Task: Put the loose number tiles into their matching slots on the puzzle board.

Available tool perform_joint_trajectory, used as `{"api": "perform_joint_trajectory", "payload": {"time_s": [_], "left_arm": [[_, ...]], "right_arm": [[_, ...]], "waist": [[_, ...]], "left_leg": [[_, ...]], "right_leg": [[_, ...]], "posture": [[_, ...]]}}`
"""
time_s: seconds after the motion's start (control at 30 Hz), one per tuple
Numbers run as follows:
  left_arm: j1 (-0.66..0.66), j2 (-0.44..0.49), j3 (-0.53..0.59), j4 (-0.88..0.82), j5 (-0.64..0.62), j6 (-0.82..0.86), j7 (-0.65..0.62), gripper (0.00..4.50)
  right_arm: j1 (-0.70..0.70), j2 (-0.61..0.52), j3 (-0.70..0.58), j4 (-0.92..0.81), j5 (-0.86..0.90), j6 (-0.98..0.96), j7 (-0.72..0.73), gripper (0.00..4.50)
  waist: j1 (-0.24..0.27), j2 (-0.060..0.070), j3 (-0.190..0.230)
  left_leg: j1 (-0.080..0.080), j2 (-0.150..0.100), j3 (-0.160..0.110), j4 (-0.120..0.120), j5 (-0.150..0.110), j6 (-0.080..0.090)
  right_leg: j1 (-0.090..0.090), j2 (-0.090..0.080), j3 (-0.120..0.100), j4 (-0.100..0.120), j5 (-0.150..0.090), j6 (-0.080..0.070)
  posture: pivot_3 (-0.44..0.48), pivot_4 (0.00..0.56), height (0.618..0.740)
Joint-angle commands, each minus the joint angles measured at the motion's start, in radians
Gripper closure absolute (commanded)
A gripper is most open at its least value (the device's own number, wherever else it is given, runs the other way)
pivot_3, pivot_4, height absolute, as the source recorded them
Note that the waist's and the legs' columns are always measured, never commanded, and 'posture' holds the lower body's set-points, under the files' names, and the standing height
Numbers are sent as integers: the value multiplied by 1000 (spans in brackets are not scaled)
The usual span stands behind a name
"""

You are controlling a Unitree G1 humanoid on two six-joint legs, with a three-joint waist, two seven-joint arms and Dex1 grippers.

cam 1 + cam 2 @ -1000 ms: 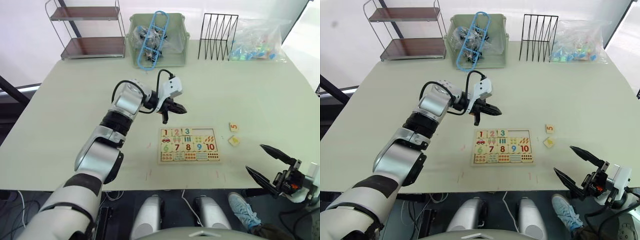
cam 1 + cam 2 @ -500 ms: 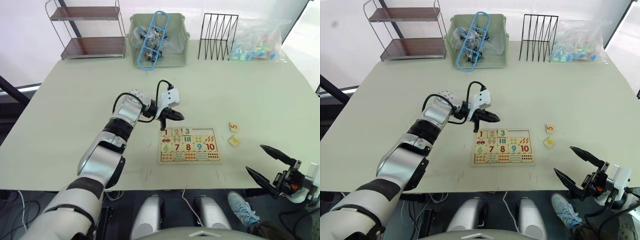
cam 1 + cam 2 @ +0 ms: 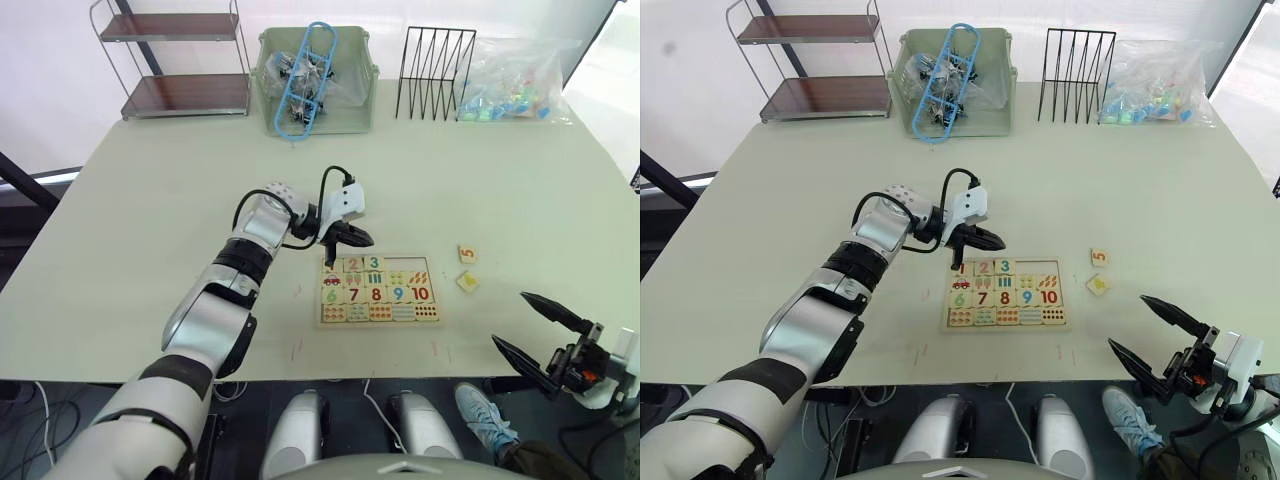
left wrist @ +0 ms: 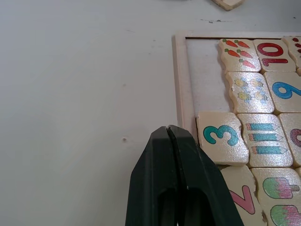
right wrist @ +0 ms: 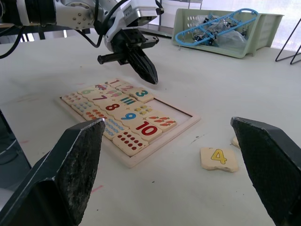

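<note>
Your board [image 3: 378, 291] reads 1, 2, 3 up top, 6–10 below. Two loose tiles: 5 [image 3: 467, 254], 4 [image 5: 217, 158]. Left jaws [image 4: 171, 141] pressed together; right jaws [image 3: 535, 328] spread.

**A:** What carried everything?

**B:** A pale table [image 3: 150, 210].

**A:** And directly on it?

**B:** Along the far edge, left to right, stood a two-tier wire shelf [image 3: 175, 60], a green bin [image 3: 312, 80], a black wire rack [image 3: 435, 72] and a clear bag of colourful pieces [image 3: 515, 82]. Near the front lay the puzzle board [image 3: 378, 290]. To its right, apart from it, two loose tiles rested on the tabletop: the 5 tile [image 3: 467, 254] and, just nearer, the 4 tile [image 5: 218, 158].
</note>
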Motion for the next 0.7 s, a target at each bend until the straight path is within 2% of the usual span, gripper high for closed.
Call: {"api": "perform_joint_trajectory", "payload": {"time_s": [0.03,0.7], "left_arm": [[-1,-2,-4,-13,3,-17,-20,4475],[-2,-4,-14,-8,12,-38,-25,4475]], "right_arm": [[11,-8,-19,-30,13,-10,-5,0],[18,-1,-8,-40,9,-15,-18,0]], "waist": [[0,0,0],[0,0,0]], "left_leg": [[0,0,0,0,0,0],[0,0,0,0,0,0]], "right_leg": [[0,0,0,0,0,0],[0,0,0,0,0,0]], "posture": [[0,150,740],[0,150,740]]}}
